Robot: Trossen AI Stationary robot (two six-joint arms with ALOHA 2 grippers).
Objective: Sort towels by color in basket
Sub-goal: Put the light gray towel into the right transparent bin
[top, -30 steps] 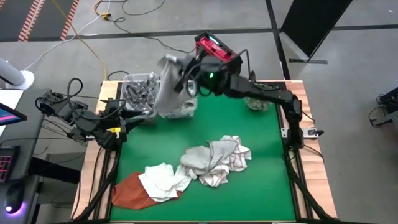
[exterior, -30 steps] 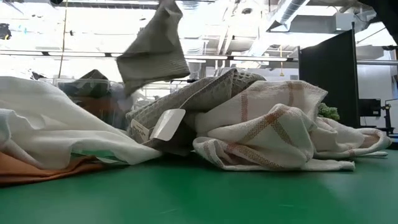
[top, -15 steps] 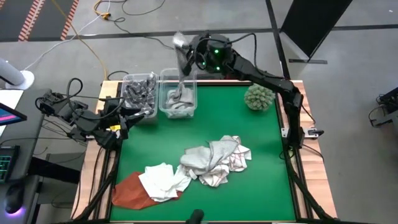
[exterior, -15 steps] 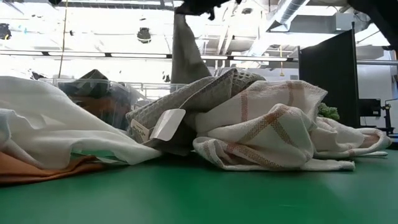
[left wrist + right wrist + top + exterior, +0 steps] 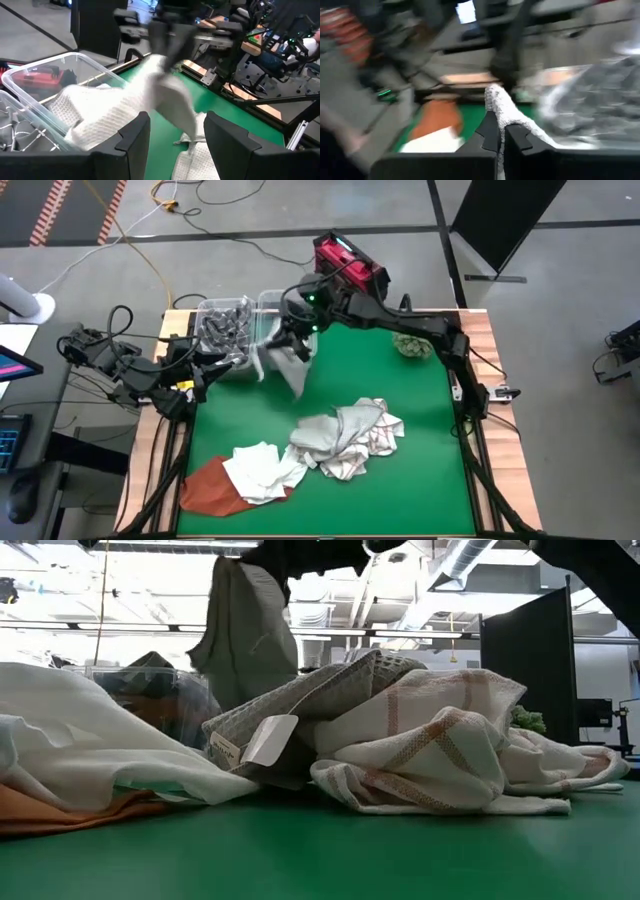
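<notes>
Grey towel [image 5: 283, 363] hangs pinched in the right gripper [image 5: 296, 340] near the far left corner of the tabletop [image 5: 420, 480].

Fingers clamp its top edge; the cloth drapes partly over the rim of the right-hand clear bin [image 5: 272, 302], so placing looks under way. Next it likely needs lowering fully inside, then letting go. Left gripper [image 5: 172, 145] waits by the left edge, fingers spread, empty. Remaining towels [image 5: 345, 438] lie heaped toward the near edge, orange one [image 5: 205, 486] at the near left corner.

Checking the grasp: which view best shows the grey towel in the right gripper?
Left wrist view: the grey towel hangs whole from the right gripper. High view shows it small, low view only in silhouette, right wrist view just the pinched edge.
</notes>
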